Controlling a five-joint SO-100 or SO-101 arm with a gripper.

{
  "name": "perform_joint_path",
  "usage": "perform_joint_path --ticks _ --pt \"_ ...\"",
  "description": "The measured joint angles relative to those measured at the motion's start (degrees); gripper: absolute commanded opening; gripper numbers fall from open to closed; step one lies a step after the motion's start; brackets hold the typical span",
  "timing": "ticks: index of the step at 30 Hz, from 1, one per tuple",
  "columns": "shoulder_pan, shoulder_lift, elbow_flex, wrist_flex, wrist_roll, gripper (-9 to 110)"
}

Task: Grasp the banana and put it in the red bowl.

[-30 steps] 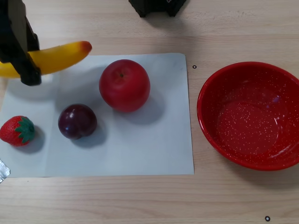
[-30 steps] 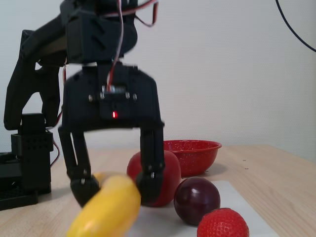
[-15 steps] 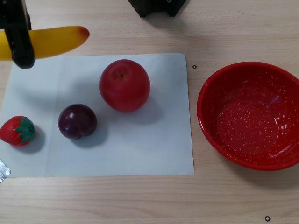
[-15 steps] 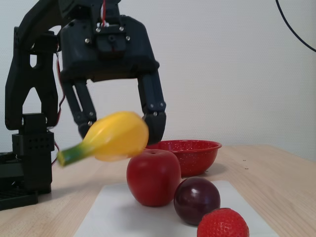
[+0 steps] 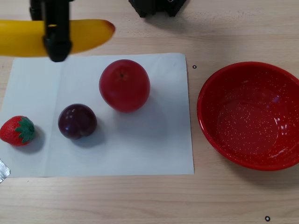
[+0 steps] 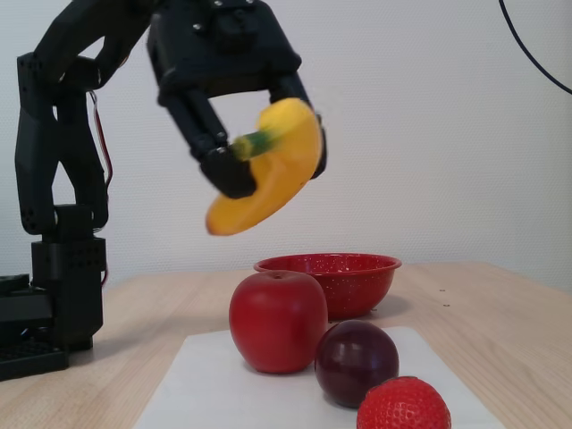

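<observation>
The yellow banana [image 5: 86, 33] with its orange-red tip hangs in the air, and my black gripper [image 5: 57, 44] is shut on its middle. In the fixed view the banana [image 6: 273, 179] is held high above the fruit, its greenish end toward the camera, gripper [image 6: 268, 165] clamped around it. The red bowl [image 5: 250, 116] with white speckles sits empty on the table at the right of the other view. From the fixed camera, the red bowl [image 6: 344, 277] stands behind the apple, well below the banana.
A white sheet [image 5: 140, 149] holds a red apple [image 5: 124, 85], a dark plum [image 5: 77, 121] and a strawberry [image 5: 17, 130]. The arm's black base [image 6: 54, 295] stands at the left of the fixed view. A black block [image 5: 156, 6] sits at the table's far edge.
The gripper has lifted the banana off the sheet and carried it higher and rightward in the other view. The fruit on the sheet and the bowl have stayed put.
</observation>
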Motion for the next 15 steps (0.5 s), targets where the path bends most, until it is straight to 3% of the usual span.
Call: perform_joint_path --ticks 15 --pt "26.2 5.5 0.0 0.0 -14.7 0"
